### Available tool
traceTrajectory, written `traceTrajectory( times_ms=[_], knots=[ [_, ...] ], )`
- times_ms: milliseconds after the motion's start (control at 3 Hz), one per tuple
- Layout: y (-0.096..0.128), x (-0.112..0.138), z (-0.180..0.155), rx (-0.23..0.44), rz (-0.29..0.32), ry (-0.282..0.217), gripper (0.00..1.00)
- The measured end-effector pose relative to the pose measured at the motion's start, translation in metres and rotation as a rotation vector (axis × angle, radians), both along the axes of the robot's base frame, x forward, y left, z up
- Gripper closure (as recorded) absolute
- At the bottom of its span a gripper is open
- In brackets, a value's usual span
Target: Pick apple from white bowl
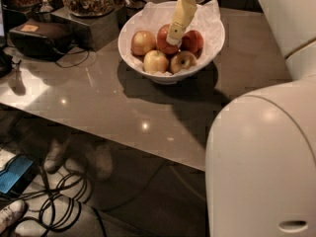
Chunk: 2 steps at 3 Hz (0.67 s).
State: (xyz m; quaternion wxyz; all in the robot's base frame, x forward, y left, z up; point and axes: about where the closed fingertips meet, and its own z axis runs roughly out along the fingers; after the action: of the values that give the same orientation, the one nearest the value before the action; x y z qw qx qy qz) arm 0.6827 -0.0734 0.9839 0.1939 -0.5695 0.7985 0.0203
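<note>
Glossy white bowl (129, 58): sitting at the far middle of the surface (123, 117), lined with crumpled paper (210, 19), holding five apples packed against one another.
Target apple (162, 39): lying red at the far middle of the pile, partly hidden behind the tool; probably the one being aimed at.
Tool (173, 38): reaching down toward the bowl from the far side, tip still above the target apple; cannot tell how wide open, and not showing anything lifted.
Neighbours: crowding the target, with a red apple (193, 41) touching on the right, a blushed apple (142, 42) on the left, and a yellow apple (156, 61) and a dimpled apple (182, 61) on the near side.
Risk, crowding: leaving little room beside the target, so possibly pinching two fruits or wedging against a neighbour.
Risk, slipping: gripping round, smooth skin high on the curve, so possibly squeezing the apple out downward.
Risk, paper: snagging a loose fold and dragging it up with the fruit.
Risk, bowl: pressing down off-centre, so possibly rocking or sliding the bowl on the glossy surface, spilling apples toward the near edge.
</note>
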Motion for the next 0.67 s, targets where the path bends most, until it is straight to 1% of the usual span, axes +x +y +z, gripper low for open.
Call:
traceTrajectory(
  times_ms=[333, 667],
  knots=[
    [0.0030, 0.0056, -0.0108, -0.006, -0.001, 0.019, 0.21],
    [0.0044, 0.0099, -0.0194, -0.006, -0.003, 0.033, 0.16]
  ],
)
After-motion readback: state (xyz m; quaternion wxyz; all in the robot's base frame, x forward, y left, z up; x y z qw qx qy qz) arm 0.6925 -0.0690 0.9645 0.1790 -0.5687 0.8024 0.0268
